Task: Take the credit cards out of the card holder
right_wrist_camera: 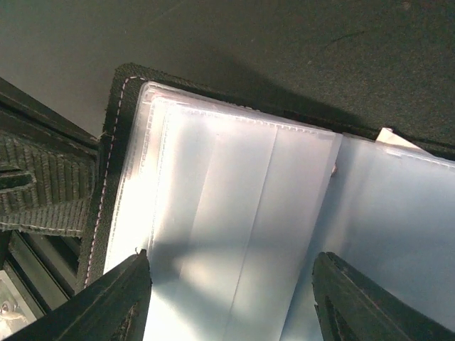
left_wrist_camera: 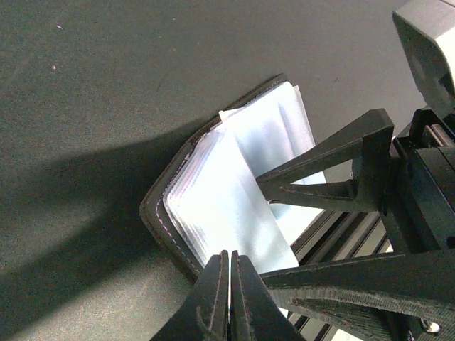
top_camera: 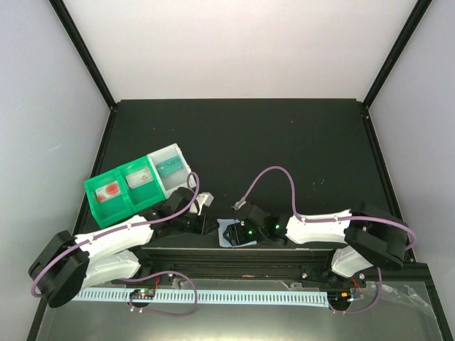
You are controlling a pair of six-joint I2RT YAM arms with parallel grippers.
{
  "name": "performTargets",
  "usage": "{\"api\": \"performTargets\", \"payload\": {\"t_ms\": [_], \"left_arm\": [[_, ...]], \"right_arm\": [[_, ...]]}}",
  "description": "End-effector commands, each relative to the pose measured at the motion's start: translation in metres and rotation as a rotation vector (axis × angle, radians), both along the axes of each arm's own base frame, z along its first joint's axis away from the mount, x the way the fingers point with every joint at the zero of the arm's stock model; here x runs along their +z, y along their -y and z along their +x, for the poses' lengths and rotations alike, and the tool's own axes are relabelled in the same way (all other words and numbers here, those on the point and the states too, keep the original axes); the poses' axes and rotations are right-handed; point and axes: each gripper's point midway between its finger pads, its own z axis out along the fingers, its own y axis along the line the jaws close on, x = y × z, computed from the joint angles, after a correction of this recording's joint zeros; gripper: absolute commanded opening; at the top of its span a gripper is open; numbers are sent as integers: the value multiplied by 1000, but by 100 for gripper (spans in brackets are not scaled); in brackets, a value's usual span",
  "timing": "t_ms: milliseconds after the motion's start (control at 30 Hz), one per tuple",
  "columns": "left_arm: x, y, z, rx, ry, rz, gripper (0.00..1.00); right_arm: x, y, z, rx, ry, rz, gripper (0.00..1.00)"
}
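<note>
The card holder [top_camera: 229,234] lies open near the table's front edge, between my two grippers. In the left wrist view its dark stitched cover [left_wrist_camera: 167,227] frames pale blue clear sleeves [left_wrist_camera: 234,192]. My left gripper [left_wrist_camera: 229,264] is shut, its tips pinched together on the holder's near edge. My right gripper [right_wrist_camera: 234,298] is open, with one finger [right_wrist_camera: 128,298] over the left sleeve and the other [right_wrist_camera: 355,302] near the fold. A pale corner [right_wrist_camera: 394,136] sticks out of the right sleeve. No whole card shows.
A green-and-clear compartment tray [top_camera: 135,186] stands behind the left arm. A small white part of the left gripper shows beside it. A purple cable [top_camera: 274,174] loops over the right arm. The black front rail [top_camera: 234,257] runs just in front of the holder.
</note>
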Motion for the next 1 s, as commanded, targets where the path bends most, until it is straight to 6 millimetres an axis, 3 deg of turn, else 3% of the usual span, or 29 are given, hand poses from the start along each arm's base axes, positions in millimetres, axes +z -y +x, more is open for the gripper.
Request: {"api": "performTargets", "payload": {"t_ms": [0,333,533,767,967], "left_arm": [[20,7,9,-5,54,-30,2],[18,7,11,-7,61,-12,3],[17,7,11,-12,51,-11,2],[21,10,11,-9,52,-38,2],[24,14,12,-10,48,-64,2]], "right_arm": [[-12,12,-1,-17,6,-59,63],[-12,29,9,-62,59,-136,58],[-13,50,15,-106,99,-221,56],[11,68,25,-158,169,-251,55],[38,35,14,-79,140,-50,56]]}}
